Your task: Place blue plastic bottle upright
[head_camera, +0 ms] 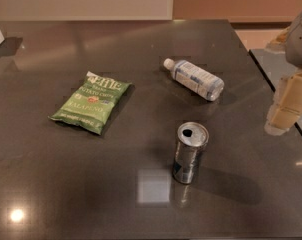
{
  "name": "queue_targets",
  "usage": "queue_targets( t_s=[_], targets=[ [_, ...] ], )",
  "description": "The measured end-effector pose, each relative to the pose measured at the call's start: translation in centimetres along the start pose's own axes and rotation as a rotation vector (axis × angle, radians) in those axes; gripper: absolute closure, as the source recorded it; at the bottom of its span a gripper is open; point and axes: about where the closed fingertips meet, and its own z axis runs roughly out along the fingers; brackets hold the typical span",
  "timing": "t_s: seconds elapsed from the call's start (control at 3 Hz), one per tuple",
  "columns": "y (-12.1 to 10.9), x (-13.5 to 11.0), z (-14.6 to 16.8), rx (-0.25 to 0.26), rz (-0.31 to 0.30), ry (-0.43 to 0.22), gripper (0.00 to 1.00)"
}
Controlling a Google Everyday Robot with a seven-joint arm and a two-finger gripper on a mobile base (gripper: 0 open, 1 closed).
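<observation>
Desk (66, 184): dark, glossy; pale wall behind.
Bottle (195, 79): lying on its side, right of centre, white cap pointing to the far left.
Can (190, 152): silver, upright, top opened; nearer than bottle, apart from it.
Chip bag (92, 102): green, flat, left of bottle.
Gripper (286, 104): at right edge of desk, apart from bottle; fingers apart.
</observation>
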Motion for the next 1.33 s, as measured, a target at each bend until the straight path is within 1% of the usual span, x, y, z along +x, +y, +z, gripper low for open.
queue_targets(
  t_s=[0.33, 0.67, 1.0, 1.33],
  targets=[
    [0.0, 0.0, 0.0, 0.000, 0.000, 0.000, 0.00],
    [-2.1, -0.2, 0.8, 0.002, 0.052, 0.002, 0.00],
    [-5.6, -0.8, 2.5, -0.002, 0.137, 0.004, 0.00],
    [-9.6, -1.9, 4.3, -0.007, 0.231, -0.008, 0.00]
  ],
)
